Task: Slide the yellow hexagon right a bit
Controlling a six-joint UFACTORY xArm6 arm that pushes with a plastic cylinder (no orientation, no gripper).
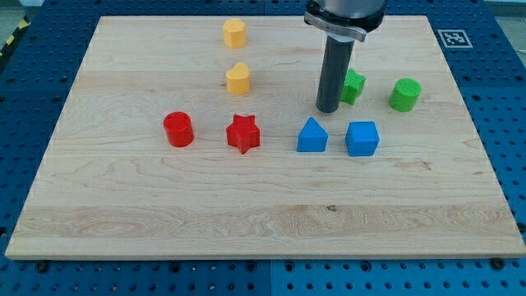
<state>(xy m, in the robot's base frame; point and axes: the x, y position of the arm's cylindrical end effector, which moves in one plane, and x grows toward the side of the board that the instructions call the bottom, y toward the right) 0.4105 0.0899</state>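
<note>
Camera view: eight blocks sit on the tabletop (123,222), two each of yellow, red, blue and green. The yellow hexagon (235,33) sits near the view's top, squat, with no clear long axis or heading. Below it lies a yellow heart (238,79). My tip (328,109) holds nothing, just left of a green block (353,85), well right of the hexagon.

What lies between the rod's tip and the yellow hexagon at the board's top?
In the camera view, only bare board: my tip stands to the right of and below the yellow hexagon; the yellow heart sits just below that line.
</note>
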